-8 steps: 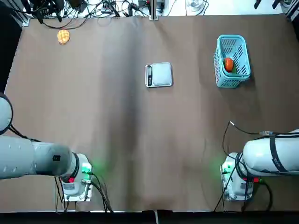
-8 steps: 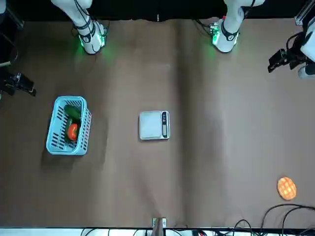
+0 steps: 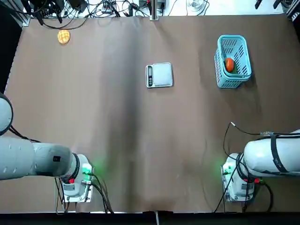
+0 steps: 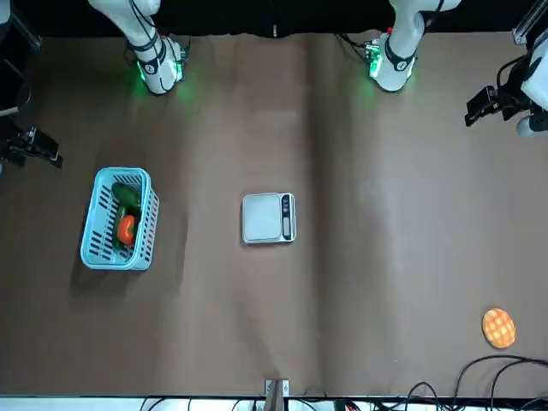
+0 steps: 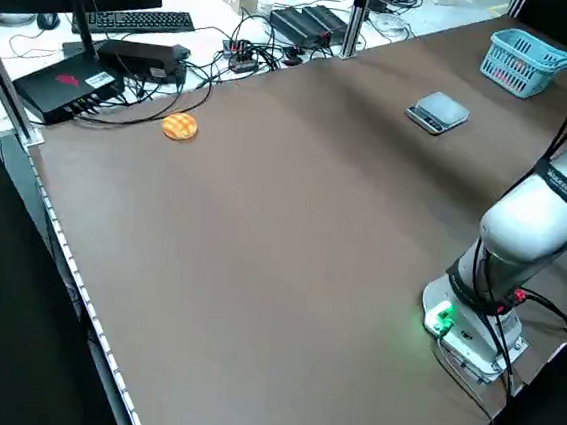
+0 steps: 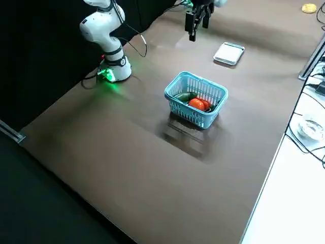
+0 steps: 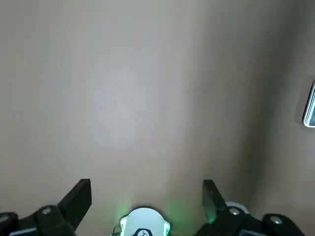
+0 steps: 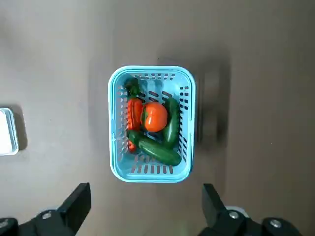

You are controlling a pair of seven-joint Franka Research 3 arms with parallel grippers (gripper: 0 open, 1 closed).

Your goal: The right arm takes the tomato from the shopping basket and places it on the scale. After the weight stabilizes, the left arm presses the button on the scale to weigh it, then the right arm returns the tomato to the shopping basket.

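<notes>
The orange-red tomato (image 8: 154,116) lies in the light-blue shopping basket (image 8: 117,147) among green vegetables, at the far right of the table (image 3: 233,43). The silver scale (image 3: 161,75) sits mid-table, nothing on it. My right gripper (image 8: 145,196) hangs open high above the table, on the near side of the basket, and holds nothing; it also shows at the left edge of the front view. My left gripper (image 7: 145,194) is open and empty, high over the table's left side near its own base.
A flat yellow-orange waffle disc (image 3: 63,36) lies in the far left corner. Long green vegetables (image 8: 158,151) and another red item (image 8: 134,114) share the basket with the tomato. Cables and electronics (image 5: 128,57) line the far edge. Brown tabletop separates scale and basket.
</notes>
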